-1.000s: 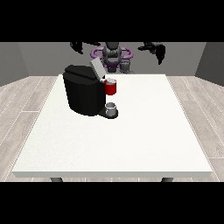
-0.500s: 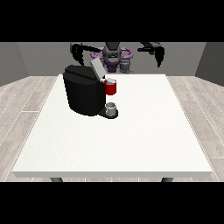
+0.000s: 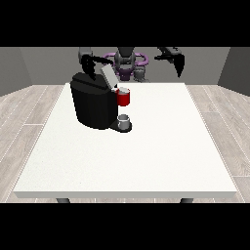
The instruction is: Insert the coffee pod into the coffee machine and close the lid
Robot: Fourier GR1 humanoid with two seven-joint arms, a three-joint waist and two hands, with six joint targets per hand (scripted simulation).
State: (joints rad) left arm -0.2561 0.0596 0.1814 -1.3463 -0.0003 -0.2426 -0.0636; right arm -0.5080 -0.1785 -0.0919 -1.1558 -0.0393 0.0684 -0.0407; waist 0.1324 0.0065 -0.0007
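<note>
The black coffee machine (image 3: 93,105) stands on the white table (image 3: 146,156), left of its middle. Its grey lid (image 3: 108,75) is tilted up and open. At the machine's front is a red pod holder (image 3: 124,99) with a small pale round top (image 3: 123,90) showing in it; I cannot tell whether that is the pod. A grey cup (image 3: 124,120) sits below on the drip tray. The hand at the view's left (image 3: 89,67) hangs just above the machine's back edge, beside the lid, fingers pointing down. The hand at the view's right (image 3: 178,63) hovers in the air beyond the table's far right edge, holding nothing.
The robot's torso (image 3: 127,63) stands behind the table's far edge. Grey walls and a wood floor surround the table. The machine and its cup take up the far left part of the table top.
Both hands have dropped lower. The hand at the view's left has come down to the machine's top beside the lid. The machine, lid and cup have not moved.
</note>
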